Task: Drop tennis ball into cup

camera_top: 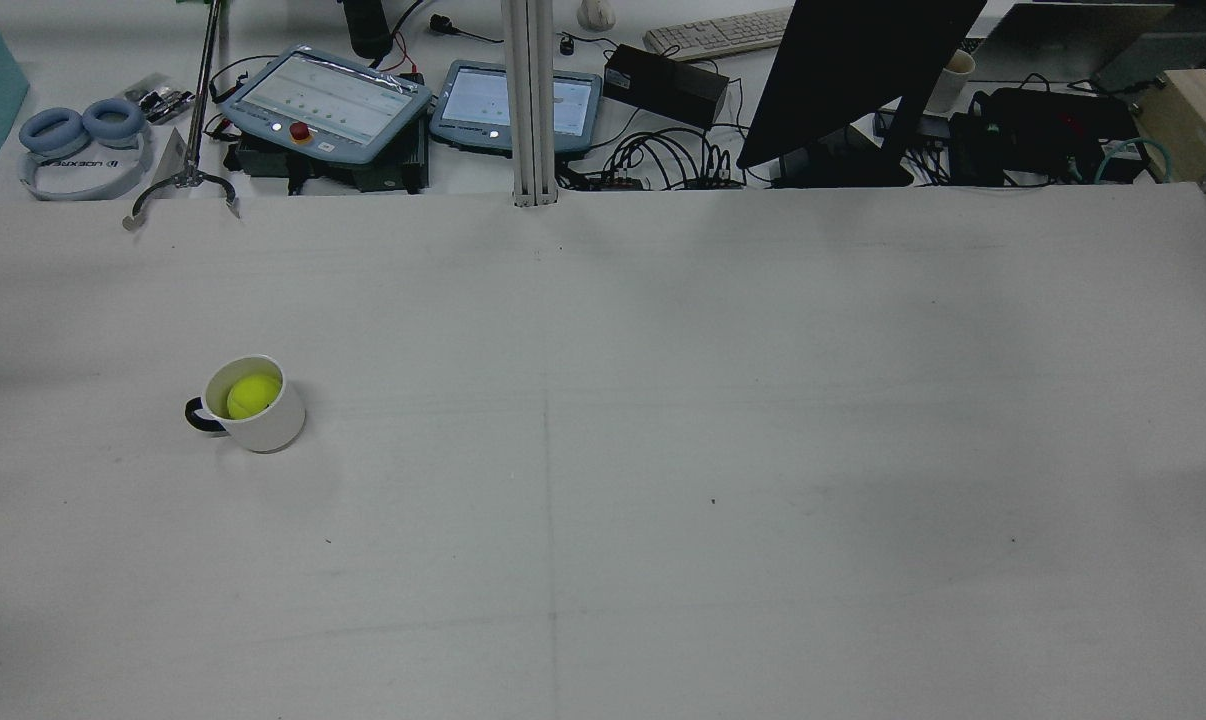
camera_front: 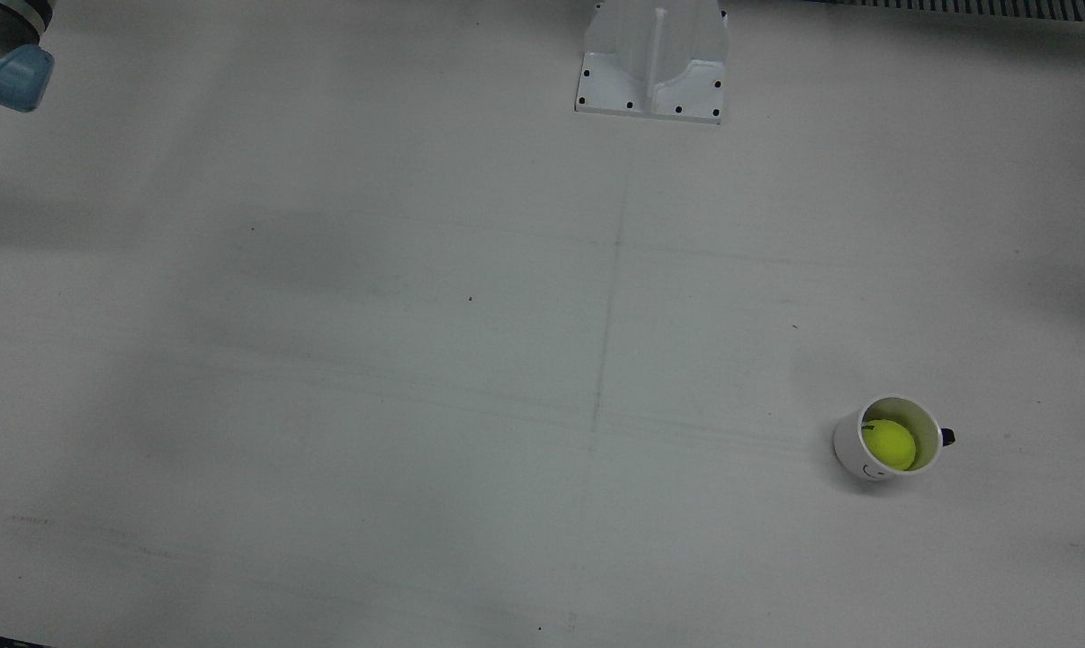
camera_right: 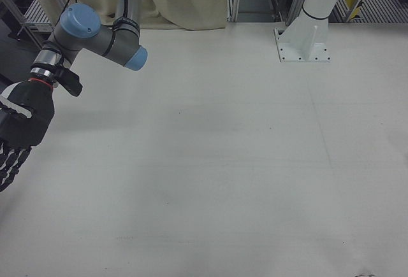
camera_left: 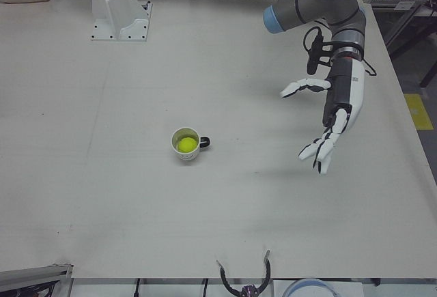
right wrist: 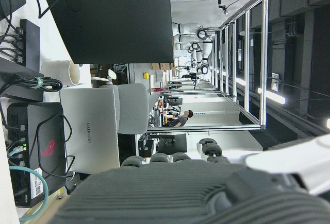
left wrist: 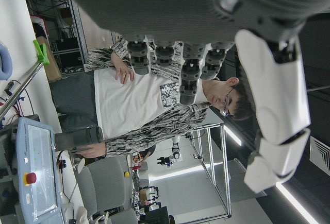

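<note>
The tennis ball sits inside the white cup, at four o'clock on the worktop in the front view. A small black mark on the cup is unreadable. Left hand fingers spread, empty; right hand fingers extended, holding nothing.

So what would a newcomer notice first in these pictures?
The yellow ball already lying inside the white cup, alone on the wide pale table, on the left arm's side. Next, the left hand hanging open and empty above the table, well apart from the cup.
</note>
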Controlling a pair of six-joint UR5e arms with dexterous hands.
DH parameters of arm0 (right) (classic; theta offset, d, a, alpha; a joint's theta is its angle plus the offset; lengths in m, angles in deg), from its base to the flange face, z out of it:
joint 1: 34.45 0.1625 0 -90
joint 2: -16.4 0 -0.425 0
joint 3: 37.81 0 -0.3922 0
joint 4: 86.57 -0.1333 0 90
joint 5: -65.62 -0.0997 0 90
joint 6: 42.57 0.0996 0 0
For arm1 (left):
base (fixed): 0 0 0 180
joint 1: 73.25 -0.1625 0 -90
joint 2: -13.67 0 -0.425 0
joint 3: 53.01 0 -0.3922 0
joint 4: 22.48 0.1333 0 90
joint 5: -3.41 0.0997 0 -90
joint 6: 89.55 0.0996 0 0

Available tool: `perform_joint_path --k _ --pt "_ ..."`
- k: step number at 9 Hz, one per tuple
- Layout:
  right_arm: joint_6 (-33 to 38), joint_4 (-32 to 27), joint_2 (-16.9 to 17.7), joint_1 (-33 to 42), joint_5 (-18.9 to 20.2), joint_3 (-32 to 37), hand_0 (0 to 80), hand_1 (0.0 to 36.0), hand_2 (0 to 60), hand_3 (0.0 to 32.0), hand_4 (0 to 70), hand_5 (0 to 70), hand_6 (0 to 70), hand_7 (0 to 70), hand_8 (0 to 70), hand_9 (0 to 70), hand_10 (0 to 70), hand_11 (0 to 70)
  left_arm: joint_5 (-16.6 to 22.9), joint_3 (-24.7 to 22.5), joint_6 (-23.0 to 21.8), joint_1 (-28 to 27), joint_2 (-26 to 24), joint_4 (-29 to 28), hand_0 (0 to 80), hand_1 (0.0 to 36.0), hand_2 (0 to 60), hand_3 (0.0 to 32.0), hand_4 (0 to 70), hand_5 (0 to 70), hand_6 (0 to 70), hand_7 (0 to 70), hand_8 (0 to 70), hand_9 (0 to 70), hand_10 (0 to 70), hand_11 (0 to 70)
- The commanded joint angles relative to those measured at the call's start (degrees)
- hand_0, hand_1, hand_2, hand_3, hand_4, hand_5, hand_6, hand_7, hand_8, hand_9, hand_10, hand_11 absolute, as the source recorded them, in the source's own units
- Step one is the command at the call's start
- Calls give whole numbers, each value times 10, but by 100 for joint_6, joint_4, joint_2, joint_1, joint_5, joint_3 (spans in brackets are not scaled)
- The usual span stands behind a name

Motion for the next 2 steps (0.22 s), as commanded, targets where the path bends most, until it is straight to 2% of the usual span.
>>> perform_joint_path --k 1,2 --pt "0 0 0 0 0 9 0 0 0 0 0 0 0 0 0 0 0 0 88 -2 -6 127 115 -72 463 131 232 0 172 92 298 141 99 78 94 146" --pt "0 0 0 0 0 9 0 0 0 0 0 0 0 0 0 0 0 0 88 -19 -14 135 133 -81 462 128 238 0 172 100 340 134 108 76 94 146"
